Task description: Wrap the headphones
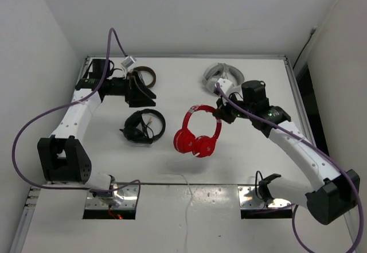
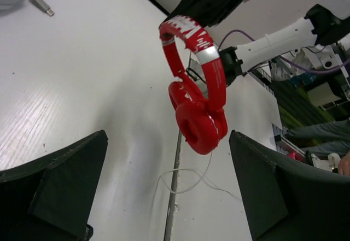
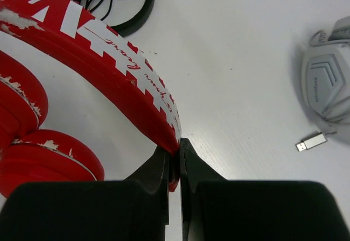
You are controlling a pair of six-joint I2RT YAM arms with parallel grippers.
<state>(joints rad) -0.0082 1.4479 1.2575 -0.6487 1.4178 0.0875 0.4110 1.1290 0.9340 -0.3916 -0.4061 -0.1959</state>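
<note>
The red headphones [image 1: 198,133] hang by their headband from my right gripper [image 1: 221,113] at the table's middle, earcups lowest. In the right wrist view, my right gripper [image 3: 175,154] is shut on the red headband [image 3: 109,55], with the earcups [image 3: 49,162] at the left. The thin white cable [image 1: 187,201] trails from the earcups toward the near edge. In the left wrist view the headphones [image 2: 201,101] hang ahead and the cable [image 2: 186,182] loops on the table below. My left gripper [image 1: 150,92] is open and empty at the back left, also seen in its own view [image 2: 169,192].
Black headphones [image 1: 143,127] lie left of the red ones and show in the right wrist view [image 3: 134,11]. White-grey headphones [image 1: 221,75] with a USB plug [image 3: 311,141] lie at the back right. A brown band [image 1: 146,75] lies by the left gripper. Walls stand close around.
</note>
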